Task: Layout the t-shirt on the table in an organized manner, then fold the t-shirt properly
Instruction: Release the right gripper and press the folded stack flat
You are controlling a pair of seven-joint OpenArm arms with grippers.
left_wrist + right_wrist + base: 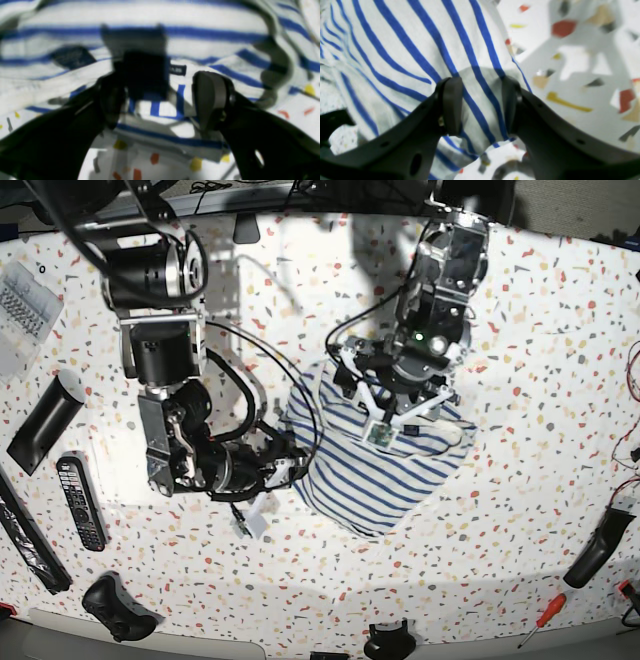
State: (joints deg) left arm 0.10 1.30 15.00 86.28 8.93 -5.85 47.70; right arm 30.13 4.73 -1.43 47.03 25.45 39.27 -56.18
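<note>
The t-shirt, white with blue stripes, lies crumpled in a heap at the middle of the speckled table. My left gripper hangs over the heap's far part. In the left wrist view it is open, its fingers astride the collar area with the small dark neck label. My right gripper is at the heap's left edge. In the right wrist view it is open, with a fold of the striped cloth running between its fingers.
A remote control and a black bar lie at the left. A black game controller lies at the front left. A red-handled screwdriver and a black handle lie at the front right. Cables hang near the right arm.
</note>
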